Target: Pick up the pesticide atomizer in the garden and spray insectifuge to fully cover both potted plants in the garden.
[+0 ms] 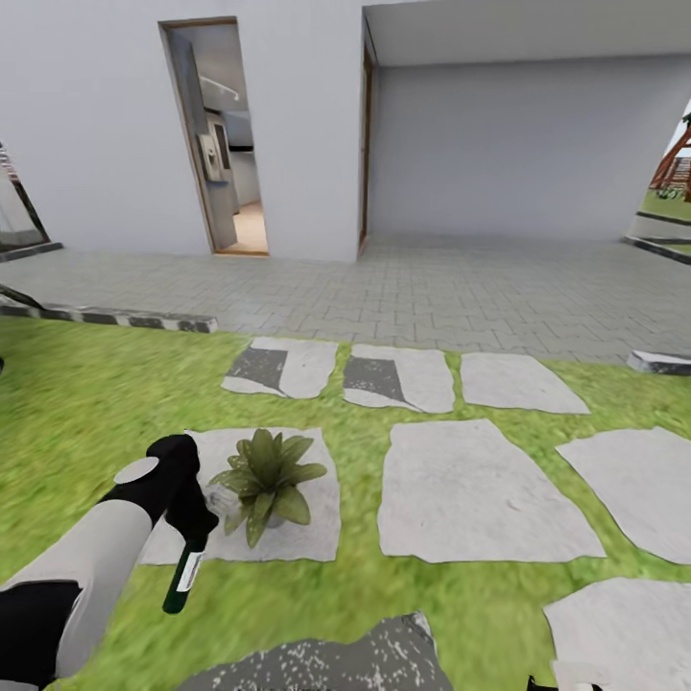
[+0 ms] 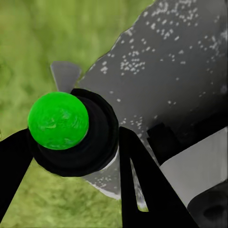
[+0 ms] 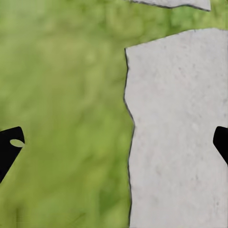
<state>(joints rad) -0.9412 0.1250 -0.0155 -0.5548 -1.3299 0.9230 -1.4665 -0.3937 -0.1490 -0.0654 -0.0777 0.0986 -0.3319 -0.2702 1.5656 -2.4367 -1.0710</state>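
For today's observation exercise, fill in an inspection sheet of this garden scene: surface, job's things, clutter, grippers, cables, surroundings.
Surface: green lawn with grey stepping stones; the nearest stone is dark with whitish specks.
Job's things: pesticide atomizer held in the left gripper, its base pointing down; one potted plant on a stone beside it.
Clutter: nothing seen.
Grippers: left gripper shut on the atomizer; right gripper open over grass and stone edge.
Cables: nothing seen.
Surroundings: paved patio, white walls, open doorway.
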